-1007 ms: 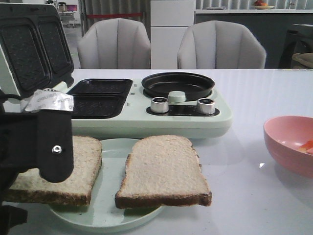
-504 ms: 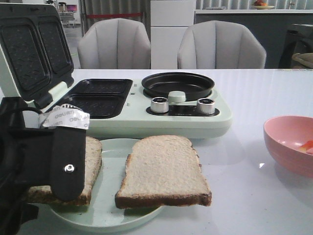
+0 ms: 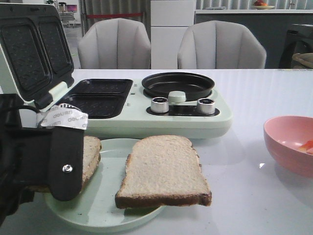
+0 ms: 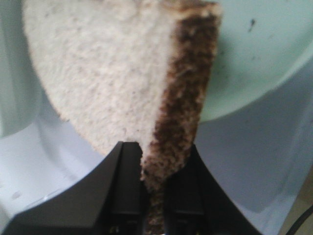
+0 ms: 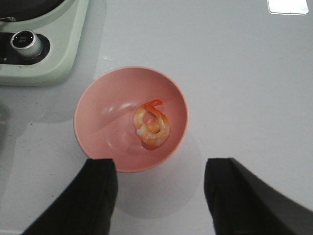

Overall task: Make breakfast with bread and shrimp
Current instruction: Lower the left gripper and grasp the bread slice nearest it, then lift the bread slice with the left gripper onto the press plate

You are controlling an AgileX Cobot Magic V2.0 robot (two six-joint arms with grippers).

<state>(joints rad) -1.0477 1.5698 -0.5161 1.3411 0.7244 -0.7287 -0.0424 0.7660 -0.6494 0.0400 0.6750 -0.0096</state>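
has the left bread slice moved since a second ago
Yes. The left bread slice, pinched by the left gripper, has lifted and tilted off the plate; the other slice stayed.

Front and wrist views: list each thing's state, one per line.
Sandwich maker lid: open.
Left gripper: shut on left bread slice, edge pinched.
Right bread slice: flat on plate.
Right gripper: open, above pink bowl.
Shrimp: in bowl.

Bare table [image 3: 244, 196] lies open between the plate [image 3: 105, 215] at lower left and the pink bowl [image 3: 288, 144] at right, while the breakfast maker [image 3: 161, 120] with its raised lid [image 3: 29, 49] walls off the frame's middle and upper left behind the plate.
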